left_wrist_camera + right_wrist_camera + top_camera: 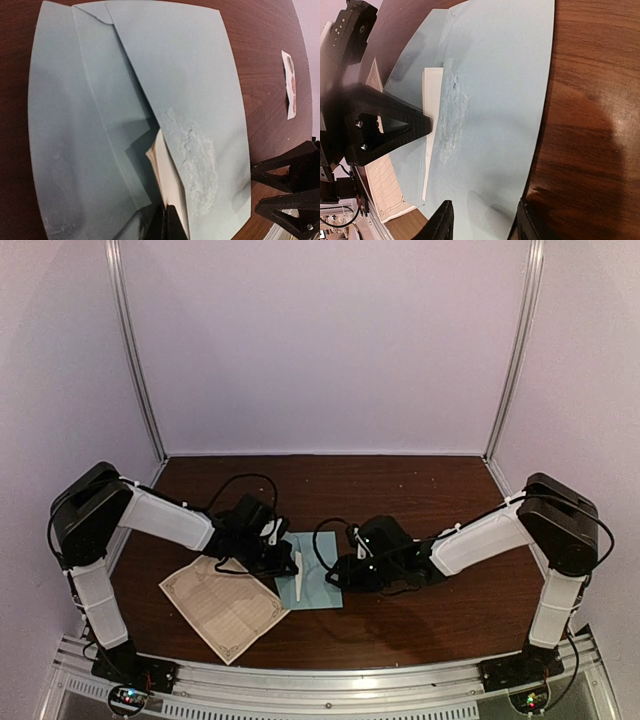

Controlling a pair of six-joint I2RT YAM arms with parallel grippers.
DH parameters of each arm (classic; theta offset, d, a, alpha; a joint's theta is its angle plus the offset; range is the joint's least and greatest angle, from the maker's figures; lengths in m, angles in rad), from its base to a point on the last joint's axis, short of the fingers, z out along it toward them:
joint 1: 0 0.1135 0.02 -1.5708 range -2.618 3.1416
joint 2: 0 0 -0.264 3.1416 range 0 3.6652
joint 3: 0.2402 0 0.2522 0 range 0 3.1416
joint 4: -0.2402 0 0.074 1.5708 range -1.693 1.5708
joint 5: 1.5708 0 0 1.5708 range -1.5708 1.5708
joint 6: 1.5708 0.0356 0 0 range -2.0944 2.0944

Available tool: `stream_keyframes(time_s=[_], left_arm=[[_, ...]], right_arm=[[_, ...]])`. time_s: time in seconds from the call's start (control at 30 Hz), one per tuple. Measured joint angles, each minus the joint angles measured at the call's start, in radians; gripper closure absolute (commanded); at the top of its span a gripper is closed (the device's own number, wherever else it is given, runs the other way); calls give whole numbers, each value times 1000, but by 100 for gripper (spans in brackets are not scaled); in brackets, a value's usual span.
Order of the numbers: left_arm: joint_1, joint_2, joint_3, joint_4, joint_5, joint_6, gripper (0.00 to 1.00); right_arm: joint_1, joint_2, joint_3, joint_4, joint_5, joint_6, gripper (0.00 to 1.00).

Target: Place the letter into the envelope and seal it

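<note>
Envelope (318,592) lies flat mid-counter (420,490), between the two tools. Its flap side faces up, with a crinkled, rough patch on the big panel.

Letter (222,608) is flat on the counter, left of the envelope and printed side up. It is outside the envelope. Its right corner reaches the envelope's near-left edge; can't tell if they overlap.

Left tool (288,562) is over the envelope's left part with its fingers closed. In the left wrist view they pinch a narrow white strip (432,115). The strip runs along the edge of the crinkled patch and rests on the envelope. The left fingertips are partway along it.

Right tool (484,207) is low at the envelope's right side, jaws apart. One finger is over the blue paper and the other is at the paper's edge, by bare wood. The envelope edge passes between them. Nothing is gripped.

The two tools are near each other but not touching, facing across the envelope.

Small white card with dark reddish spots (289,85) sits on the counter, apart from the envelope, off to its right.
</note>
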Motion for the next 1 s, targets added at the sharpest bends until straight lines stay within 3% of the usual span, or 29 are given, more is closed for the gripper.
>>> stream_keyframes(time_s=[0.07, 0.3, 0.63, 0.73, 0.83, 1.0], left_arm=[[0, 0, 0, 2, 0, 0, 98], [-7, -2, 18, -24, -20, 24, 77], [-12, -31, 31, -90, -60, 60, 57], [-12, -31, 34, -89, -61, 63, 57], [-12, -31, 34, -89, -61, 64, 66], [-12, -31, 34, -92, -76, 66, 71]], right_arm=[[0, 0, 0, -1, 0, 0, 56], [0, -13, 8, -45, 23, -11, 54], [-13, -69, 8, -136, 69, -32, 52], [-14, -69, 8, -140, 69, -33, 50], [-14, -64, 8, -135, 68, -32, 50], [-14, -34, 11, -97, 60, -31, 52]])
